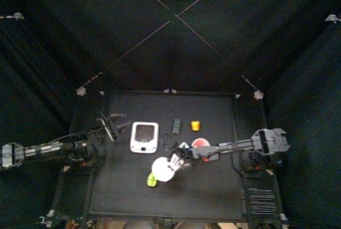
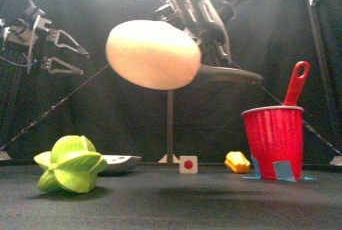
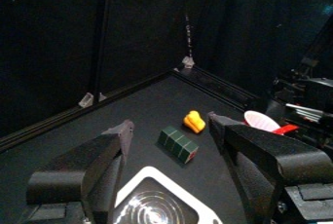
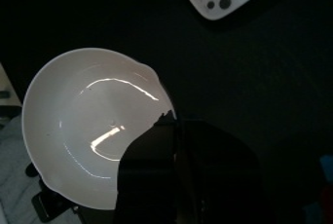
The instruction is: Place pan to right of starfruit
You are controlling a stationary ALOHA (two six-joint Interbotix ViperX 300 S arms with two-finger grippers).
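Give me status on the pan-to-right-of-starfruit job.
Done: the right tool grips the pan, which is off the table. In hand: the pan hangs tilted in the air, above and right of the starfruit in the front view. Left: set it on the table right of the starfruit and release.

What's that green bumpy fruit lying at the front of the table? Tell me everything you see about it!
The starfruit is a small yellow-green toy, shiny like plastic, with long rounded ridges. It looks whole and lies on its side on the black table, near the front edge. Only the table touches it; no pincer is on it.
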